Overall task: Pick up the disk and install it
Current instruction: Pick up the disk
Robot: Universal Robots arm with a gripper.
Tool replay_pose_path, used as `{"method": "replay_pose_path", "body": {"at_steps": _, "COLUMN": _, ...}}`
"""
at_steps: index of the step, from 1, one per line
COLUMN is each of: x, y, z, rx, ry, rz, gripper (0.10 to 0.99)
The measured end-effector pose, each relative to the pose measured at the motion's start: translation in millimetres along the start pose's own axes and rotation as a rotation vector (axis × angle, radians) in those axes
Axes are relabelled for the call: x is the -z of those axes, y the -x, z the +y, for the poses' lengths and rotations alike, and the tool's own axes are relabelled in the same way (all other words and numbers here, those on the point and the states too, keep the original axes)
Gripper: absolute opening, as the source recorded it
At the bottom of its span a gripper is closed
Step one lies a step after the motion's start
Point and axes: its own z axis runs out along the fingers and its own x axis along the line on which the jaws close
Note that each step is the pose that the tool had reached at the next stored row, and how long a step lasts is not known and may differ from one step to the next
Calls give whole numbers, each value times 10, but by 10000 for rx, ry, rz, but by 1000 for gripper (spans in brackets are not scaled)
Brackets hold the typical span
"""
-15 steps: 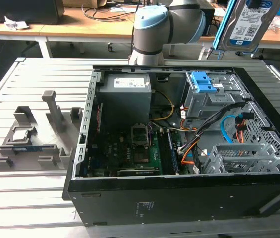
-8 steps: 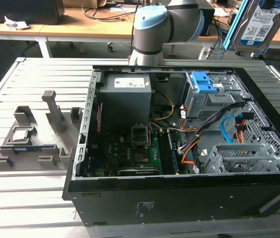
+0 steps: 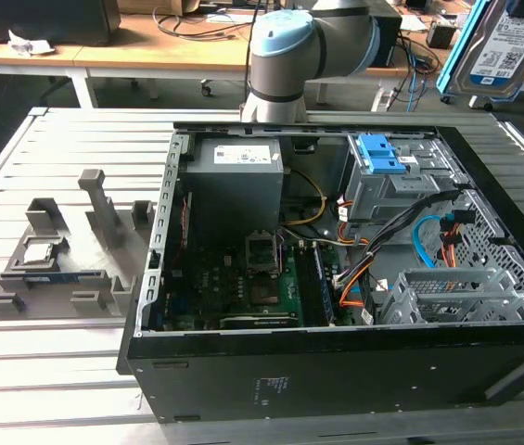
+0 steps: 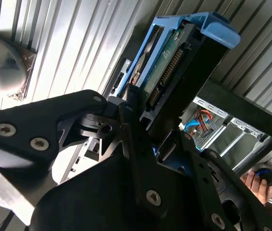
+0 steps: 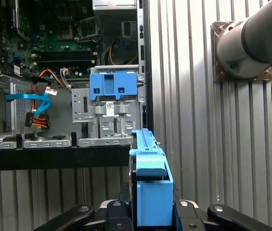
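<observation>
The disk (image 3: 503, 44) is silvery with a white-and-blue label and bright blue rails, the pincer (image 5: 150, 211) black, the computer case (image 3: 336, 371) black, its cage latch (image 3: 379, 153) blue, the ribbed worktop (image 3: 53, 371) pale grey.

Silvery blue-railed disk (image 3: 505, 48), raised, upright

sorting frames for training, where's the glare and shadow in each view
Exterior view: even daylight, computer case interior shaded. Second wrist view: slatted table glares white behind the disk. First wrist view: bright streak on the table beside the case, the gripper holding the disk in shadow.
</observation>
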Motion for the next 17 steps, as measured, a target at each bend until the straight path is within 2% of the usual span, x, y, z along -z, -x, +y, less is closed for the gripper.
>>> {"method": "replay_pose_path", "body": {"at_steps": 1, "x": 0, "y": 1, "z": -21, "rx": 0, "ry": 0, "rz": 0, "gripper": 365}}
{"method": "replay_pose_path", "body": {"at_steps": 2, "x": 1, "y": 4, "z": -78, "rx": 0, "ry": 0, "rz": 0, "gripper": 365}}
{"method": "replay_pose_path", "body": {"at_steps": 6, "x": 2, "y": 8, "z": -180, "rx": 0, "ry": 0, "rz": 1, "gripper": 365}}
{"method": "replay_pose_path", "body": {"at_steps": 8, "x": 3, "y": 12, "z": -274, "rx": -1, "ry": 0, "rz": 0, "gripper": 365}}
{"method": "replay_pose_path", "body": {"at_steps": 10, "x": 4, "y": 14, "z": -327, "rx": 0, "ry": 0, "rz": 0, "gripper": 365}}
{"method": "replay_pose_path", "body": {"at_steps": 13, "x": 6, "y": 20, "z": -463, "rx": 0, "ry": 0, "rz": 0, "gripper": 365}}
{"method": "replay_pose_path", "body": {"at_steps": 17, "x": 6, "y": 21, "z": -483, "rx": -2, "ry": 0, "rz": 1, "gripper": 365}}
